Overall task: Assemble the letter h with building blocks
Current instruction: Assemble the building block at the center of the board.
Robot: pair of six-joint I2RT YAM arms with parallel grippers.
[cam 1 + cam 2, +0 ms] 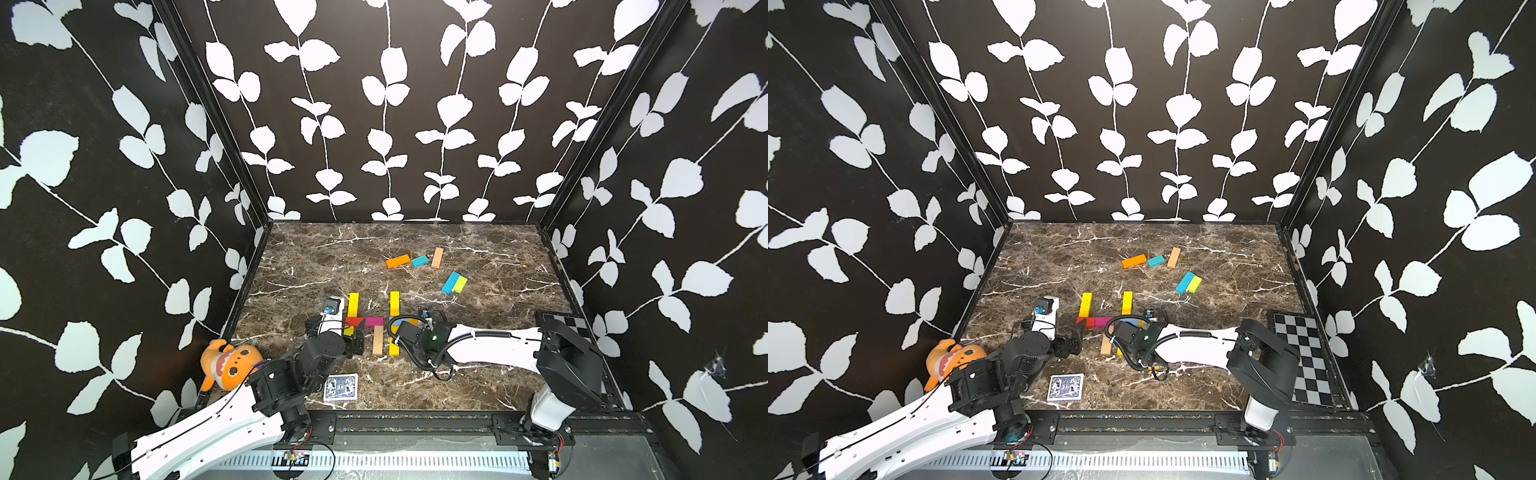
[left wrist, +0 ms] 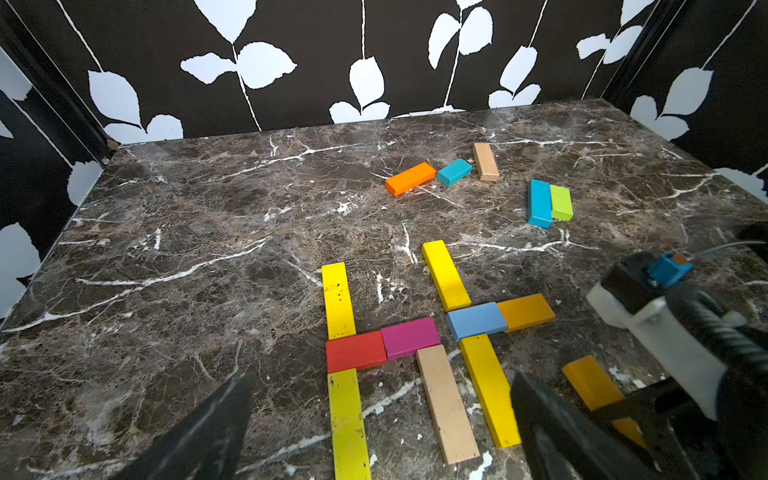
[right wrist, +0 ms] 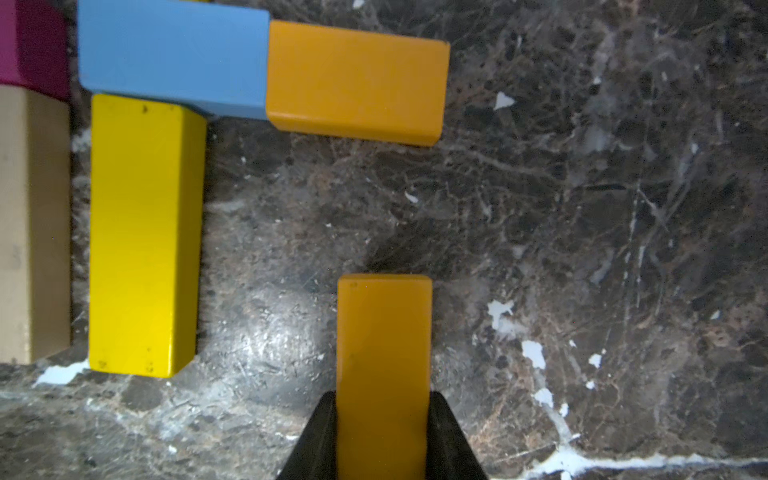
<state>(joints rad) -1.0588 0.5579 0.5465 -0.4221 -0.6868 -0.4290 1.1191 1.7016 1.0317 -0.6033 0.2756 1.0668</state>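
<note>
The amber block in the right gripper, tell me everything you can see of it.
The amber block is a flat, smooth rectangular bar, wood by its look. The right gripper is shut on one end, its black fingers pressing both long sides. Its free end points at a second amber block across a gap of table, touching no other block.
</note>
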